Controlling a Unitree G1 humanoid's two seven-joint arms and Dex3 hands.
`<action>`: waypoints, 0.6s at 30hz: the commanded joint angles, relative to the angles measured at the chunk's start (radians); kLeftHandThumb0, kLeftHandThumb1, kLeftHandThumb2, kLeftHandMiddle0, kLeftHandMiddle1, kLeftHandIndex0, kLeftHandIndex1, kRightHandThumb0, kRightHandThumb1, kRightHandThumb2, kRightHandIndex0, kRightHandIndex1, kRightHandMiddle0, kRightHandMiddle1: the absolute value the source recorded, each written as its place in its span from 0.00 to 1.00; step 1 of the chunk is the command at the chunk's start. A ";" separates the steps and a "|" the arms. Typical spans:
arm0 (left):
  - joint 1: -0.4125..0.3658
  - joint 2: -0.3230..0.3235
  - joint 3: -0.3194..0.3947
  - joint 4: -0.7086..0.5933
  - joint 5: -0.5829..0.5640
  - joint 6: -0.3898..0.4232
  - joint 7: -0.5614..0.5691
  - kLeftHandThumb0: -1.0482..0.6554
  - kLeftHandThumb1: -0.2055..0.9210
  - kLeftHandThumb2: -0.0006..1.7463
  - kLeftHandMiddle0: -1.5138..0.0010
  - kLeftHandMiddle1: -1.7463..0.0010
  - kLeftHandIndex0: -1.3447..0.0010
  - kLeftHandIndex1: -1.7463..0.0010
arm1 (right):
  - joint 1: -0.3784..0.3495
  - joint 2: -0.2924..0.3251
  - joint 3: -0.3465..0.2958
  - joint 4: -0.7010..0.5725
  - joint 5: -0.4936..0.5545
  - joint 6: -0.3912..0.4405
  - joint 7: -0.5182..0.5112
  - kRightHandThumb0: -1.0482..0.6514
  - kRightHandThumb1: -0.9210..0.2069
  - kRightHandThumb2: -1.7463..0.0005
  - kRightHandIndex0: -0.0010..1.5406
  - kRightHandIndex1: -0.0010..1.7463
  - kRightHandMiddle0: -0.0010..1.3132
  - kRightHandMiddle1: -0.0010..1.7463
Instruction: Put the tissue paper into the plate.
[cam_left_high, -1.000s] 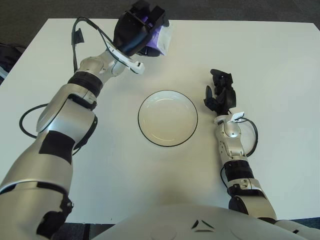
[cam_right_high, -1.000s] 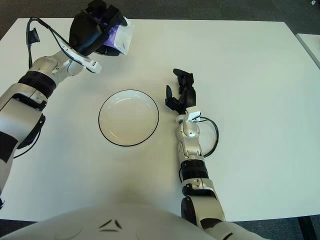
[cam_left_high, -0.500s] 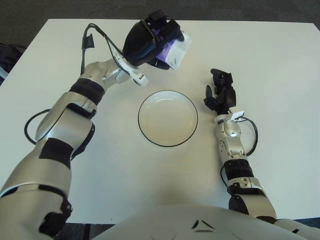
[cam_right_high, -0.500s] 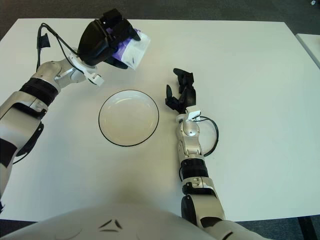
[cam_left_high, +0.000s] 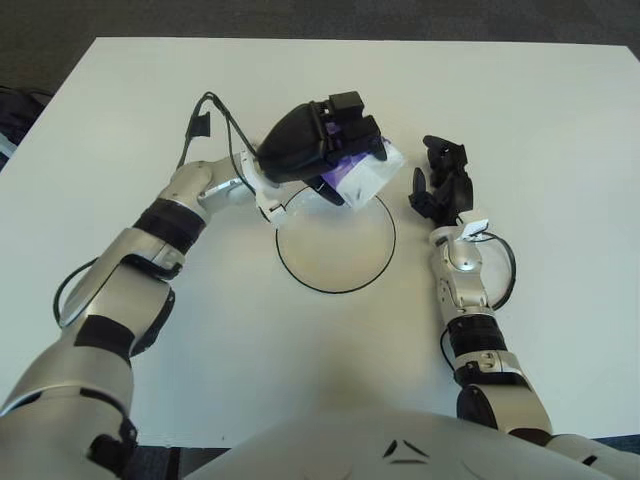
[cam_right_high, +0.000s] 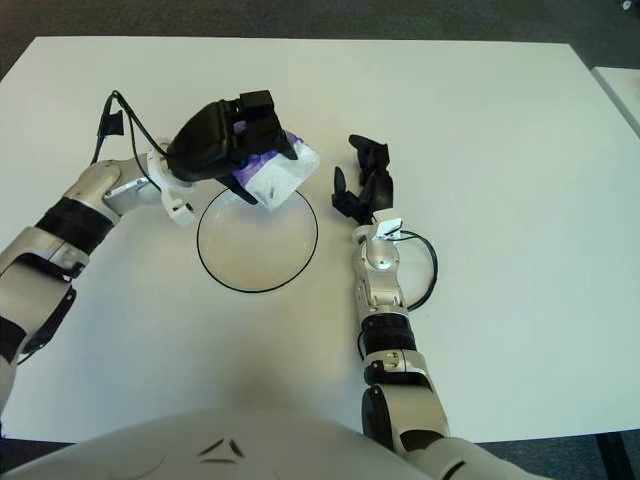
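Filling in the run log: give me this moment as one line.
left hand: shut on tissue pack, over far rim of plate | pack not yet released | right hand: idle, right of plate

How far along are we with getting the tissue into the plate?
Done: the left hand has the tissue pack grasped and lifted. In hand: it hangs over the plate's far rim. Left: lower and release it inside. The right hand shows idle to the plate's right.

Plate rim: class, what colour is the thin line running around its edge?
Black, around a white plate; it shows best in the right eye view.
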 joint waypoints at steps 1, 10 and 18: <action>0.053 0.000 0.031 -0.053 -0.056 -0.013 -0.074 0.34 0.47 0.75 0.17 0.00 0.55 0.00 | 0.098 -0.001 -0.009 0.095 0.004 0.070 -0.012 0.30 0.20 0.55 0.20 0.21 0.00 0.61; 0.076 -0.030 0.063 -0.055 -0.117 -0.082 -0.193 0.34 0.49 0.73 0.17 0.00 0.56 0.00 | 0.090 -0.006 -0.010 0.095 0.005 0.090 -0.026 0.31 0.21 0.55 0.20 0.21 0.00 0.61; 0.092 -0.026 0.089 -0.090 -0.158 -0.085 -0.316 0.34 0.50 0.72 0.19 0.00 0.57 0.00 | 0.085 -0.013 -0.012 0.102 0.006 0.089 -0.026 0.31 0.21 0.55 0.20 0.21 0.00 0.59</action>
